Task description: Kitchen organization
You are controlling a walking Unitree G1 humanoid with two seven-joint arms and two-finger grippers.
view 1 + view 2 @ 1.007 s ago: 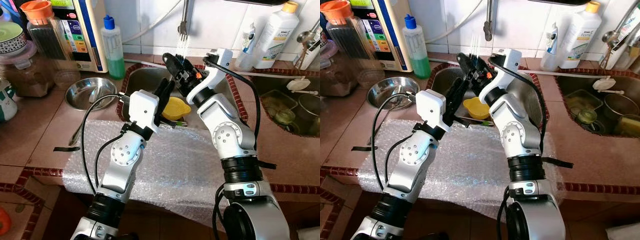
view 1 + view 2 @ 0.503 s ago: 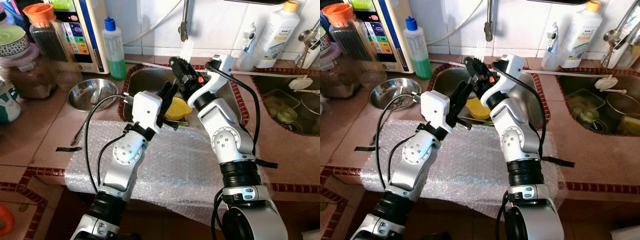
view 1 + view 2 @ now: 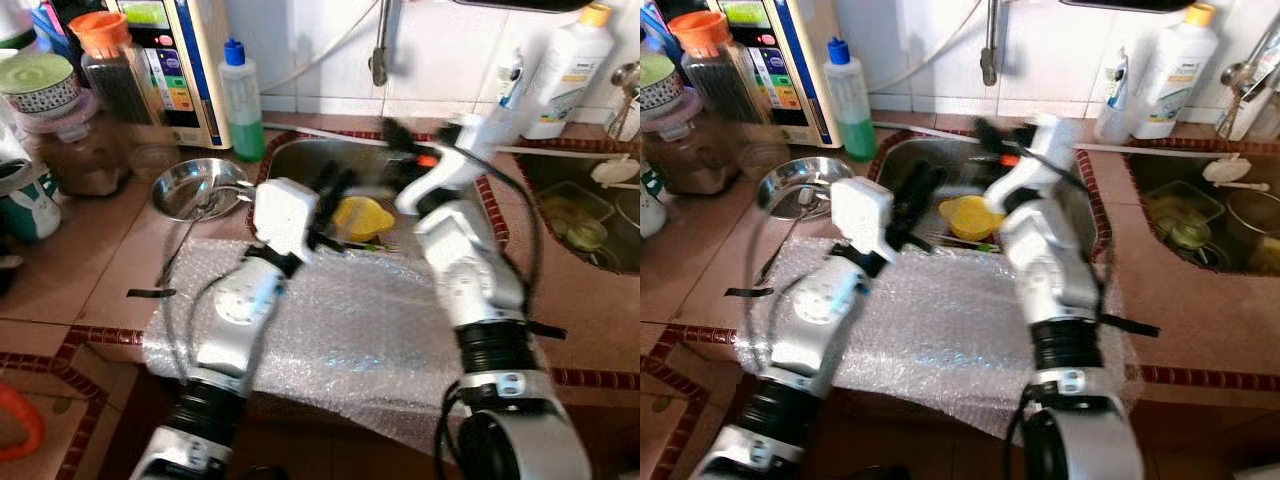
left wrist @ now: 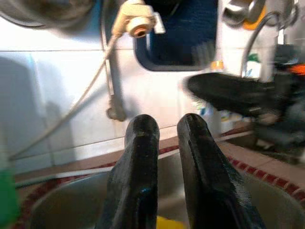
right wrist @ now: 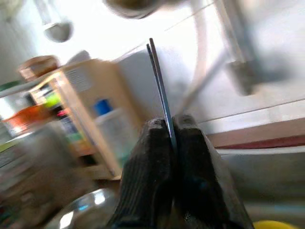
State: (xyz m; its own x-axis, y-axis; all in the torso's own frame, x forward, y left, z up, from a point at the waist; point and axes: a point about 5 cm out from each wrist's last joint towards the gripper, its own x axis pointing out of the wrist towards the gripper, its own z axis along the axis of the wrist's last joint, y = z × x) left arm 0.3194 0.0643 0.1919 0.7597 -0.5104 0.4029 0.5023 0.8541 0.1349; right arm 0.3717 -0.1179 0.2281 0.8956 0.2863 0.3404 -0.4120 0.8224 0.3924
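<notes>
Right wrist view: the right gripper (image 5: pixel 172 138) is clamped on a thin metal utensil. It is held above the sink (image 3: pixel 330 155), with the yellow bowl (image 3: pixel 362 216) below. The left gripper (image 4: pixel 164 143), slightly parted, holds nothing. Judged step: moving the utensil over the sink; next, set it down securely.

No legible text (labels too blurred)

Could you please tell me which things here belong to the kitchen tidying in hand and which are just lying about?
In hand:
- right gripper, shut on thin dark metal utensil
- left gripper, over steel sink
- yellow plastic bowl in sink

Lying about:
- green soap bottle
- shallow steel dish
- white detergent bottle
- bubble wrap sheet
</notes>
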